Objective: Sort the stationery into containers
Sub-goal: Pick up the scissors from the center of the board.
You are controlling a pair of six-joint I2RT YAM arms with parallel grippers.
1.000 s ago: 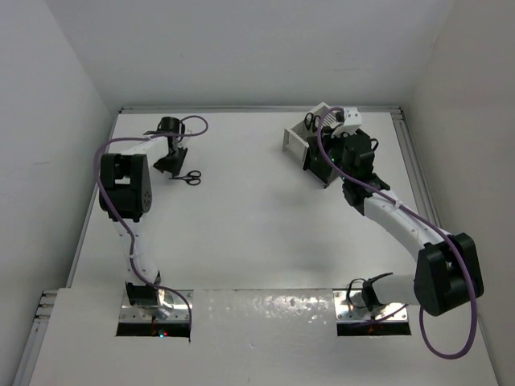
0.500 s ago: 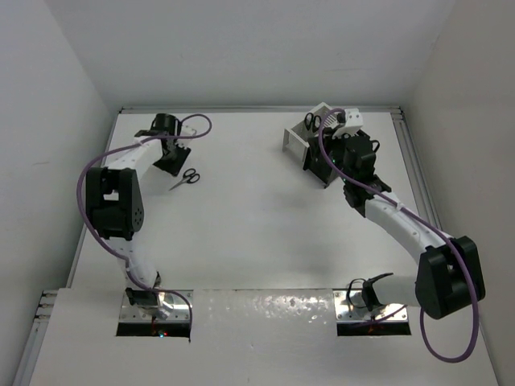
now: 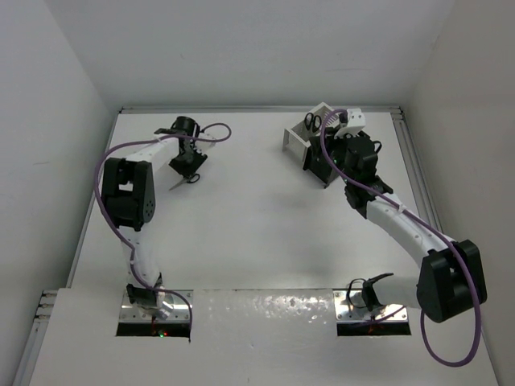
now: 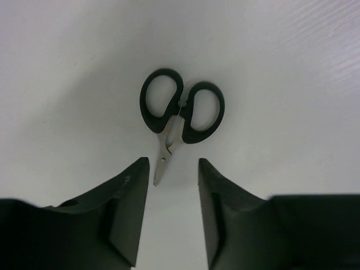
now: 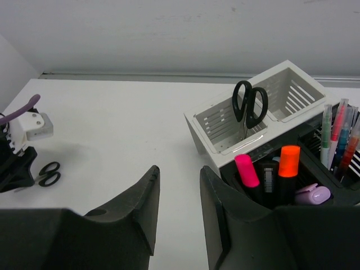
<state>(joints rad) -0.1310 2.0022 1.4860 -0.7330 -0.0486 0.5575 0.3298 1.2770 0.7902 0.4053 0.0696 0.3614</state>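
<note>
- The top view looks down from above and behind the arm bases, far enough off to take in the whole bench (image 3: 257,233).
- The left wrist view hangs close over the bench, facing straight down past the left claw (image 4: 172,166) at the loose scissors (image 4: 173,132).
- The right wrist view sits low and looks almost level across the bench, past the right claw (image 5: 179,171) to the white box (image 5: 214,126) close by.
- Shared ground: the loose scissors appear in all three views, small at the far left of the right wrist view. The white box appears in two, top and right wrist.
</note>
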